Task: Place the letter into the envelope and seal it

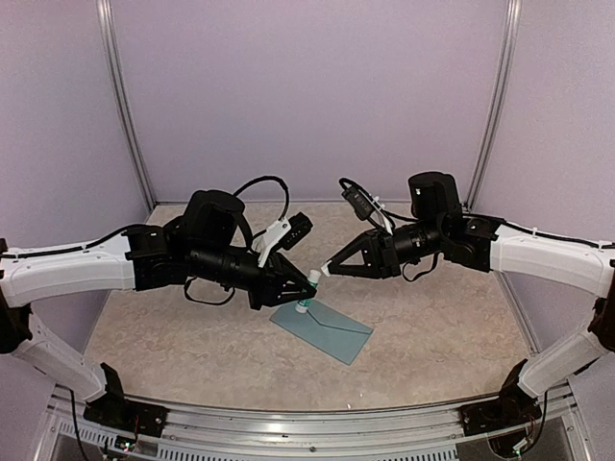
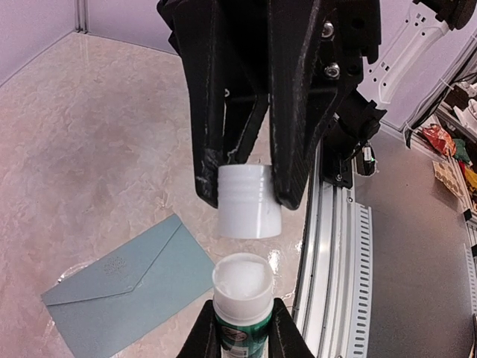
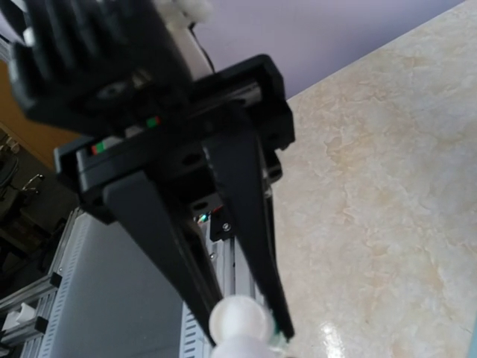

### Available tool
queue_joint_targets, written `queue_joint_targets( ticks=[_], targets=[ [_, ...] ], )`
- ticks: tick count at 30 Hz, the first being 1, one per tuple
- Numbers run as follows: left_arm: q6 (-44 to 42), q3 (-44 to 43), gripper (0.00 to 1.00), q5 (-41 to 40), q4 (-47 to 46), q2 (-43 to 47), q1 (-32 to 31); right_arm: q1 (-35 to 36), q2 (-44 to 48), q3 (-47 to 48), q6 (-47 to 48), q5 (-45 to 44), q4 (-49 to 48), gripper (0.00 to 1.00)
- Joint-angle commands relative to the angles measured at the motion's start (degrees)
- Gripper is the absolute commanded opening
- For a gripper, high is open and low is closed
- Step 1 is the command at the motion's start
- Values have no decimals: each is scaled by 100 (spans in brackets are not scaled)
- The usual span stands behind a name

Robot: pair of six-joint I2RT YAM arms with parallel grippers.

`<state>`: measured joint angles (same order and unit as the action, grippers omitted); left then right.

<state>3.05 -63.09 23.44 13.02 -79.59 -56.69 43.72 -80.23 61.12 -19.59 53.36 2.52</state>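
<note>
Figure: both arms meeting over the table, read from its near edge outward. Nearest you, the ribbed aluminium rail (image 1: 307,423) runs along the front of the beige marbled tabletop (image 1: 432,336). Just beyond it, near the table's middle, the flat rectangular teal-blue paper envelope (image 1: 327,331) lies on the tabletop; its triangular pointed flap is folded down over its body, and you cannot tell whether that flap is stuck.

Over the envelope's far left corner, your left gripper (image 2: 241,332) is closed narrowly on the green-and-white glue stick (image 2: 240,287). The stick is upright and uncapped, with its white top exposed; from above you cannot tell whether its base touches the envelope.

Just above that open top, with a gap between them, your right gripper (image 2: 250,195) comes down from the right. Its jaws are narrowed onto the white cylindrical plastic cap (image 2: 250,201), held by its ribbed upper part; cap and stick are roughly in line but apart.

In the right wrist view, the left gripper's black fingers (image 3: 246,224) converge on a blurred white rounded thing at the bottom edge, with a sliver of green beside it; you cannot tell whether it is cap or stick. Farthest back stand the plain lilac walls (image 1: 307,96).
</note>
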Motion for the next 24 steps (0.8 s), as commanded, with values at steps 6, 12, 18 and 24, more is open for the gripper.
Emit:
queue_joint_targets(
  ticks=[6,12,18,24],
  targets=[
    [-94,-177,0,-44,52,-37,-60,87,-100,134,87,102,70,10],
    [-94,-195,0,-43,52,-53,-92,158,-194,213,134,103,133,10],
    [-106,-194,0,-53,71,-91,-104,168,-213,207,59,203,16,10],
    [-112,-194,0,-79,61,-58,-105,205,-275,234,62,205,79,10]
  ],
)
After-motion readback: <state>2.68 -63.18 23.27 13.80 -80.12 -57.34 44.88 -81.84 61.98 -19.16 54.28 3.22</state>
